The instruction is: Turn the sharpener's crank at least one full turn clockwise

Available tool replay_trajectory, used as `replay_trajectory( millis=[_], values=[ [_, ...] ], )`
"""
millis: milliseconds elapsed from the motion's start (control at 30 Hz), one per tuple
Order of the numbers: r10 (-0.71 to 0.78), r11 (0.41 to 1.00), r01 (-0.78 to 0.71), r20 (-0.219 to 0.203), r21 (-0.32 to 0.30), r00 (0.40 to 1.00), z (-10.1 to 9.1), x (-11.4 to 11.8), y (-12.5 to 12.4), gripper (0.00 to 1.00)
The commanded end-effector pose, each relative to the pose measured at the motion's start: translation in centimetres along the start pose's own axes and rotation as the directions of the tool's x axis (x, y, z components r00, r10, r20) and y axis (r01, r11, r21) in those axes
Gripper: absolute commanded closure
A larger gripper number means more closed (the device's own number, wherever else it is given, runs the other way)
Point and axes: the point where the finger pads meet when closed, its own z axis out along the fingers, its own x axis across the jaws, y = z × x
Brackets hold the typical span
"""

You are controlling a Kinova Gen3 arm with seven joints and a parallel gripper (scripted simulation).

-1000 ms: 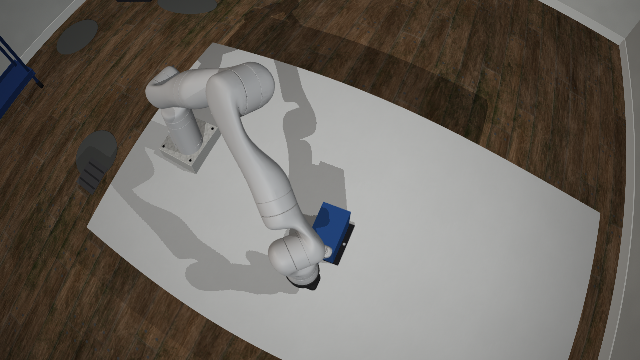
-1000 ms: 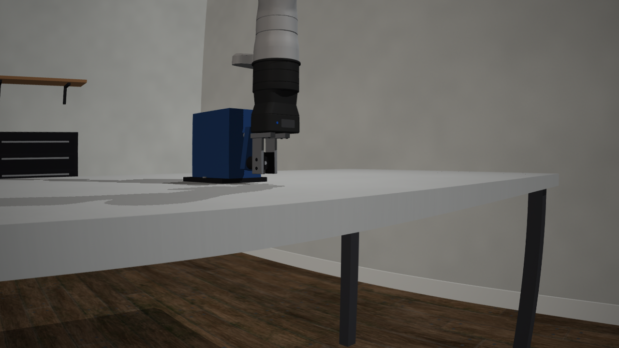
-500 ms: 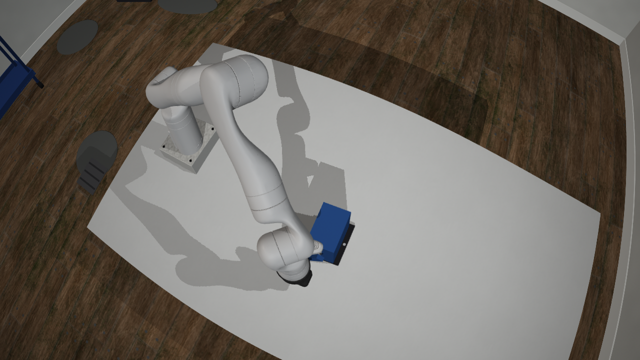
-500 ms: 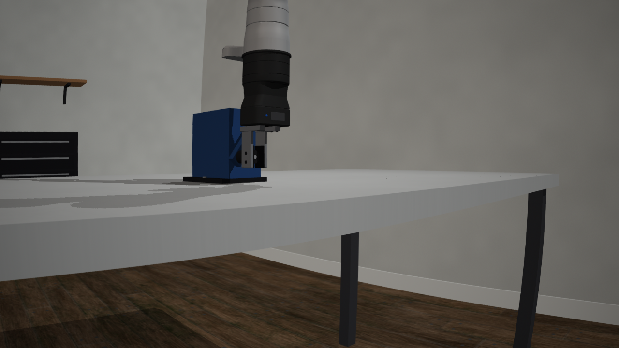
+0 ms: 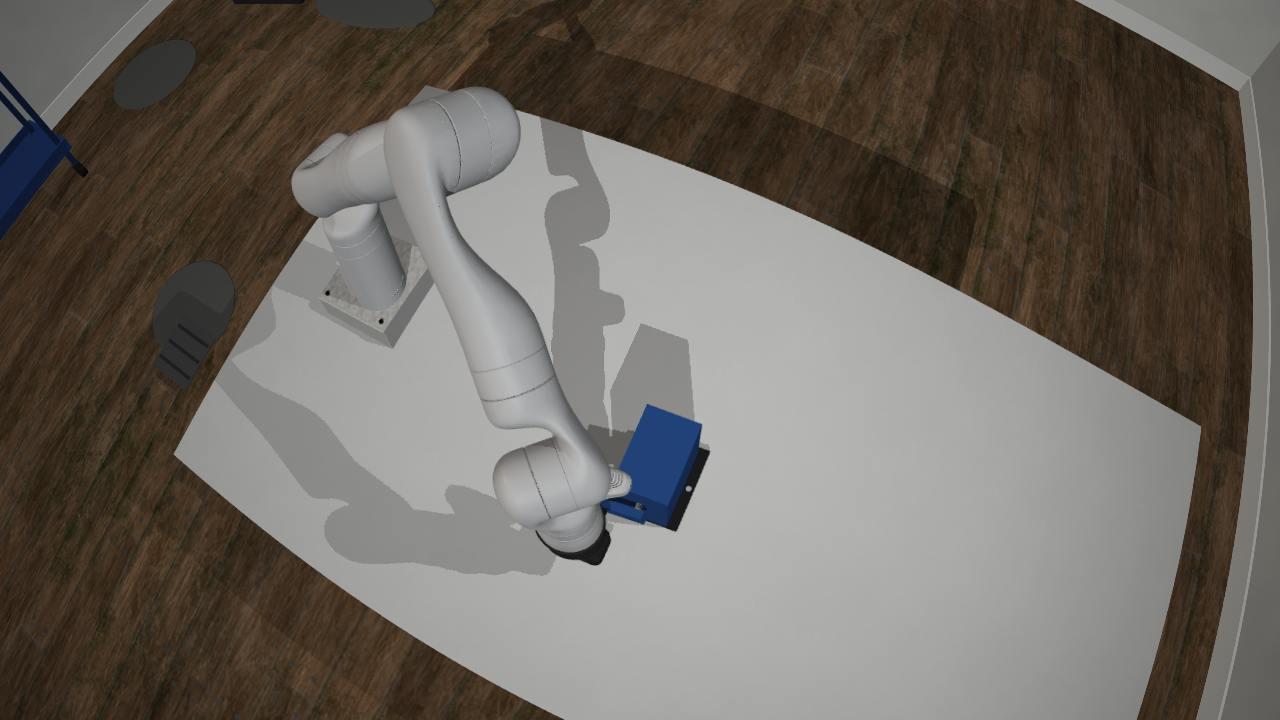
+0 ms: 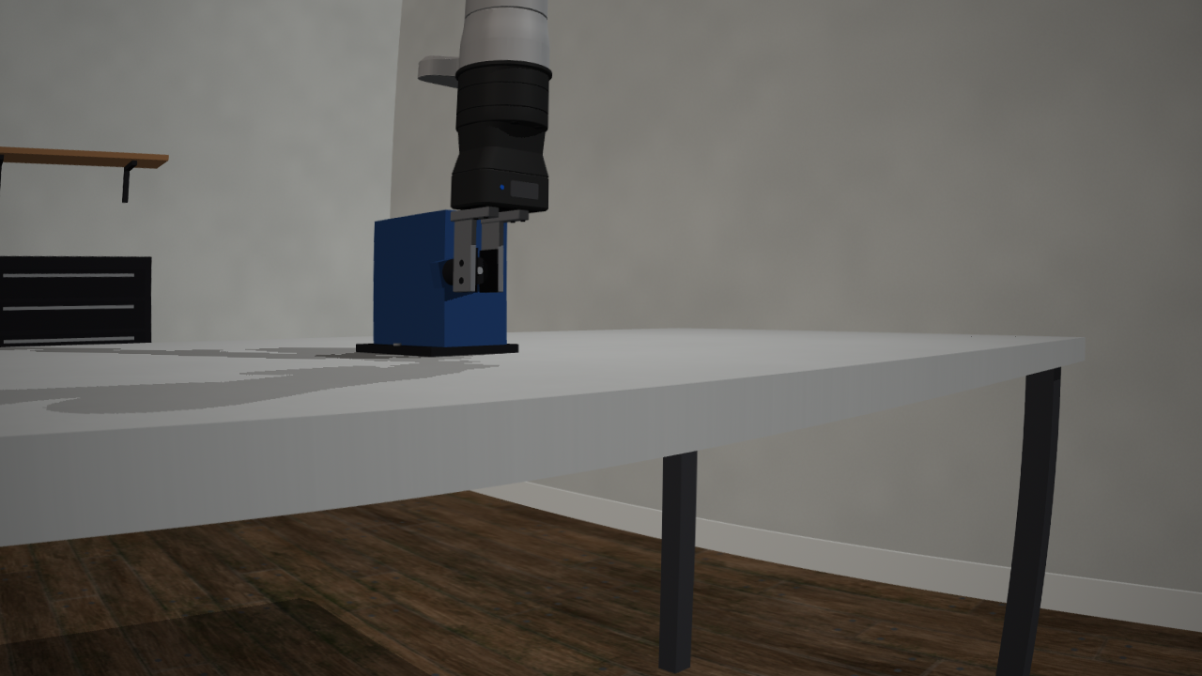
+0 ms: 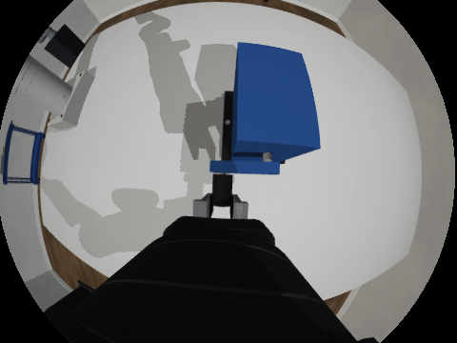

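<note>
The blue box-shaped sharpener (image 5: 664, 454) (image 6: 409, 282) (image 7: 274, 98) stands on a black base plate (image 5: 694, 488) (image 6: 437, 347) on the white table (image 5: 895, 447) (image 6: 672, 361). Its blue crank arm (image 5: 626, 508) (image 7: 248, 166) sticks out sideways from the box's near side in the wrist view. My gripper (image 6: 481, 282) (image 7: 222, 202) points straight down beside that side and is shut on the crank's black handle (image 6: 485, 270) (image 7: 223, 187), about halfway up the box. In the overhead view the wrist hides the fingers.
The arm's base (image 5: 371, 308) is mounted near the middle of the table's left short end. A black drawer cabinet (image 6: 75, 298) and a wooden wall shelf (image 6: 84, 157) stand behind the table. The table's front edge (image 6: 504, 437) lies well away from the sharpener.
</note>
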Motion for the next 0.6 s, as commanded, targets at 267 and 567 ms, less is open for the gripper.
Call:
replay_trajectory(
  millis=[267,567],
  values=[
    [0.0,1.0,0.0,-0.004,-0.002,1.0,-1.15,-0.04,0.03,1.0],
    [0.0,1.0,0.0,-0.004,-0.002,1.0,-1.2,-0.05,0.03,1.0]
  ],
)
